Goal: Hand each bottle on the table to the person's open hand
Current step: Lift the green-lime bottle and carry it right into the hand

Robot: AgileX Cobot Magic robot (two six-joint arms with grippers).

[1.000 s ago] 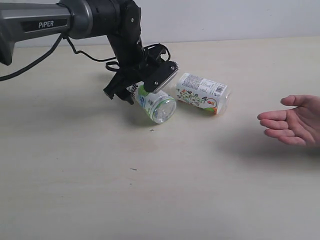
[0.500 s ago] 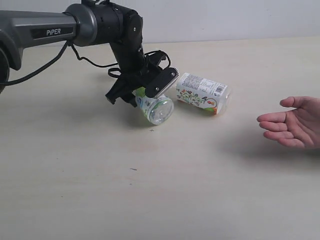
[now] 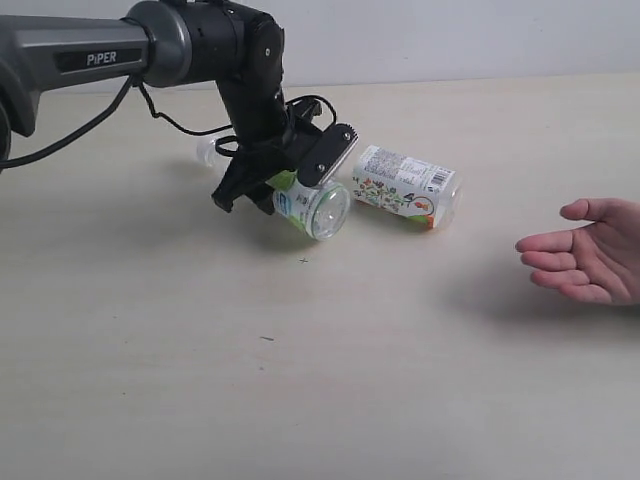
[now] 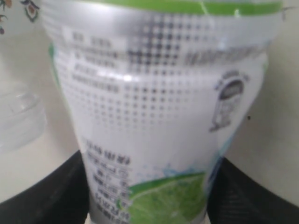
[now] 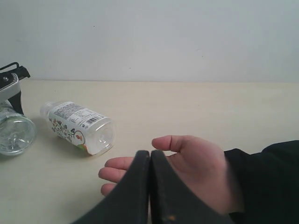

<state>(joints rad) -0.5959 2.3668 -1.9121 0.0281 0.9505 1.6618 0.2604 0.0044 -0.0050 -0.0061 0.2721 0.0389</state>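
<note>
My left gripper (image 3: 288, 186) is shut on a clear bottle with a green label (image 3: 312, 205), its base pointing toward the camera and held just off the table (image 3: 320, 380). That label (image 4: 154, 116) fills the left wrist view between the black fingers (image 4: 46, 196). A white-labelled bottle (image 3: 405, 187) lies on its side just right of it. The cap end of the held bottle (image 3: 205, 152) peeks out behind the arm. The person's open hand (image 3: 585, 252) waits palm up at the right edge. My right gripper (image 5: 150, 158) is shut and empty, hovering in front of the hand (image 5: 196, 163).
The left arm's black cable (image 3: 170, 118) loops over the table behind the gripper. The right wrist view also shows the white-labelled bottle (image 5: 79, 126) and the held bottle's clear base (image 5: 16, 133). A dark sleeve (image 5: 266, 177) covers the person's forearm.
The left gripper has closed on the green-labelled bottle. The cap end of that bottle has come into view behind the arm. The hand has barely moved.
</note>
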